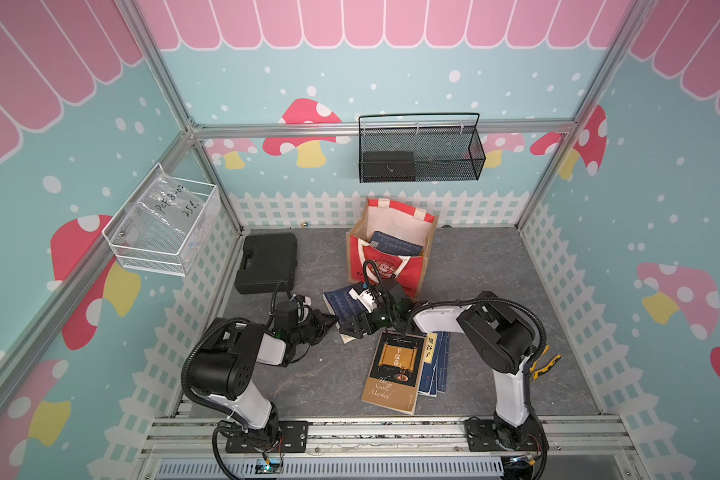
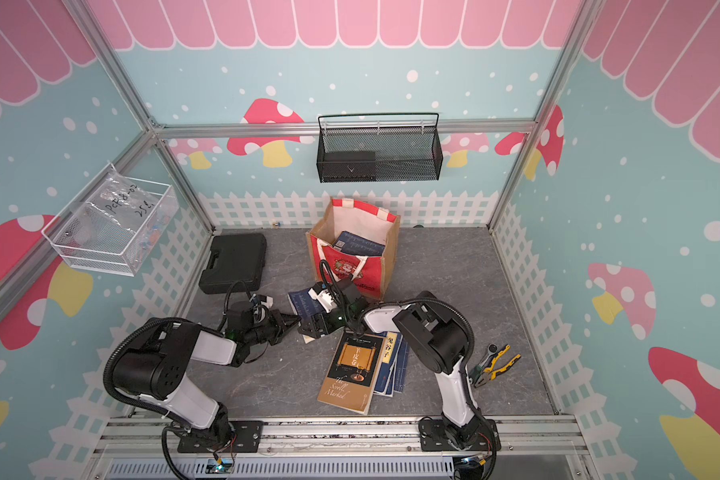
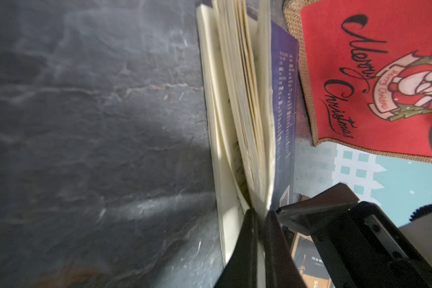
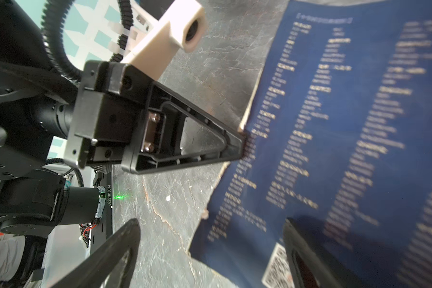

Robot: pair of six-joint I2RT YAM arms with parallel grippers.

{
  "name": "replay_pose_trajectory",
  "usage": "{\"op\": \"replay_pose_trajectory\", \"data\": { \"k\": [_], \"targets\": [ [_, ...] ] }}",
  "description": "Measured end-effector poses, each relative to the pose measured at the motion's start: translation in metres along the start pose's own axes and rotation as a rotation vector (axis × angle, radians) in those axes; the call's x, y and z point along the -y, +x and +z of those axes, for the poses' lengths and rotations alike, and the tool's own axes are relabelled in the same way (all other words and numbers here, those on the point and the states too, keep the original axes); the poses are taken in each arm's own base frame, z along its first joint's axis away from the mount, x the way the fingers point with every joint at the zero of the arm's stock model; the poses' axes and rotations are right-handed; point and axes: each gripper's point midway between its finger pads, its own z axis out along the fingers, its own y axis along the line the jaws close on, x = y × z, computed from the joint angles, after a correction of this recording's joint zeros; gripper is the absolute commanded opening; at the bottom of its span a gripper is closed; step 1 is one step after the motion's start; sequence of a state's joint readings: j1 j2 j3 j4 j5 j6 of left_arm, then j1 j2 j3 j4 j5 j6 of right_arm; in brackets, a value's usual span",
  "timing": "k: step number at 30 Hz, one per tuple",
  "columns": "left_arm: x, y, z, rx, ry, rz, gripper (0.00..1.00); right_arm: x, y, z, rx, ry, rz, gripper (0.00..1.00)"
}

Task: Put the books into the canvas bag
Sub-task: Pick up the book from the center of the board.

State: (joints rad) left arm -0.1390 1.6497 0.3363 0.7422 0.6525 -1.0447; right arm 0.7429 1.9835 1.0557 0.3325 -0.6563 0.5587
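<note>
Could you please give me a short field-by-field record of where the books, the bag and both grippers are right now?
left gripper: shut on the edge of the blue book
right gripper: open, at that book's edge
canvas bag: upright, dark books inside
scroll-cover book: lying on a pile on the table

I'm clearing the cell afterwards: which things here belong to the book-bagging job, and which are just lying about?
Job: canvas bag, books inside it, dark blue book pinched by the left gripper with the open right gripper at its edge, scroll book, books beneath it.
Lying about: black case, pliers, black mesh basket, white wire basket.
</note>
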Motion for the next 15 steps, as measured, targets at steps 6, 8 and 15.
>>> {"op": "replay_pose_trajectory", "data": {
  "k": [6, 8, 15],
  "targets": [
    [0.005, -0.001, -0.004, 0.018, 0.01, 0.016, 0.0, 0.016, 0.001, -0.032, 0.046, 0.05, 0.054, 0.91],
    [0.013, -0.003, -0.007, 0.028, 0.026, 0.03, 0.0, 0.019, -0.001, -0.043, 0.069, 0.066, 0.061, 0.91],
    [0.052, -0.002, -0.032, 0.073, 0.111, 0.121, 0.0, 0.017, -0.009, -0.07, 0.131, 0.083, 0.066, 0.92]
  ]
}}
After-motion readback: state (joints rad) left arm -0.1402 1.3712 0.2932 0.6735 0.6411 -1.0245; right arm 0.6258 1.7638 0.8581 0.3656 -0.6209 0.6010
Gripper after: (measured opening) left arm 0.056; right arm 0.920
